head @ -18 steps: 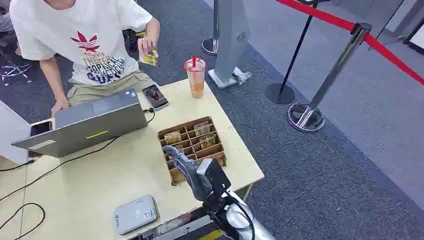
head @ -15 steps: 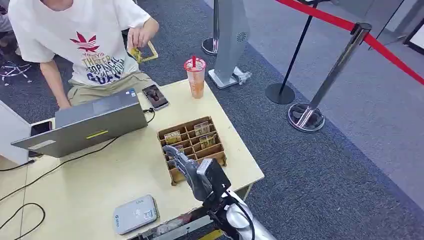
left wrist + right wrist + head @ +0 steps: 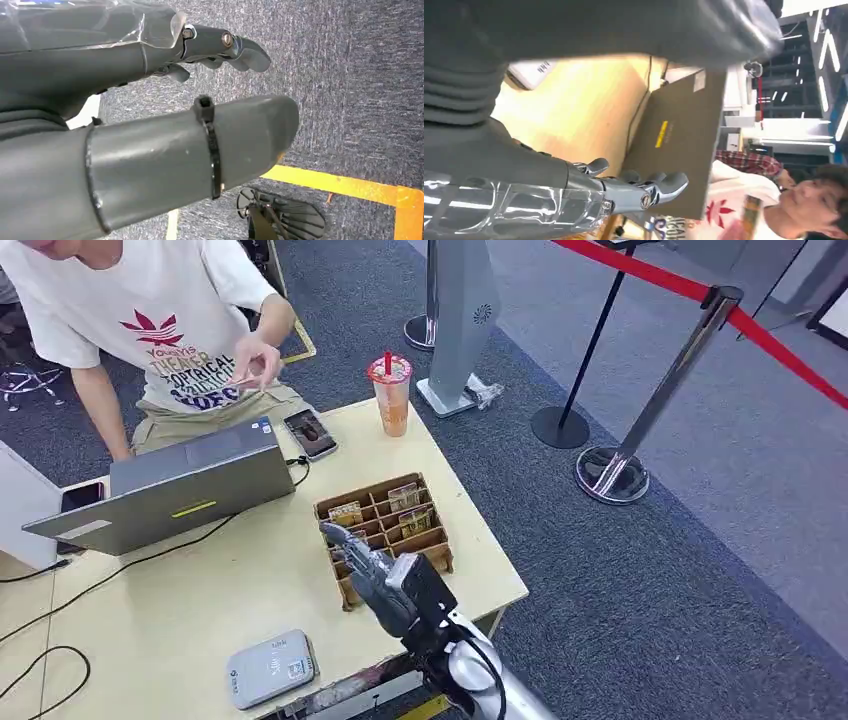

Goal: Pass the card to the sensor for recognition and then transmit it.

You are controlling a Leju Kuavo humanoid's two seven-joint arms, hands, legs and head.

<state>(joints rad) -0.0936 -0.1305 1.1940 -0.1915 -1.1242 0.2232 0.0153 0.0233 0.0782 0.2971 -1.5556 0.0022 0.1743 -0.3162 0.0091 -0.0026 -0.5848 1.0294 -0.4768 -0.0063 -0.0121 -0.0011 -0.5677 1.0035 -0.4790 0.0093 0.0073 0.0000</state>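
A wooden card box point(image 3: 385, 532) with several compartments stands near the table's right edge, and cards point(image 3: 404, 497) stand upright in its far slots. My right hand point(image 3: 365, 565) hovers over the near side of the box with its fingers stretched out and nothing in them; the right wrist view shows this hand point(image 3: 574, 195) above the tabletop. A grey card sensor point(image 3: 270, 668) lies flat at the table's near edge, left of my arm; the same sensor point(image 3: 531, 72) appears in the right wrist view. My left hand point(image 3: 125, 100) hangs over carpet, fingers apart, holding nothing.
A person in a white T-shirt point(image 3: 165, 340) sits behind an open laptop point(image 3: 180, 485), one hand raised above it. A phone point(image 3: 311, 432) and a drink cup point(image 3: 391, 395) stand at the far edge. Cables cross the left tabletop. Stanchions point(image 3: 615, 475) with red rope stand on the carpet at the right.
My right hand has shifted slightly forward over the box. The person has leaned in and lowered the raised hand from shoulder height toward the laptop.
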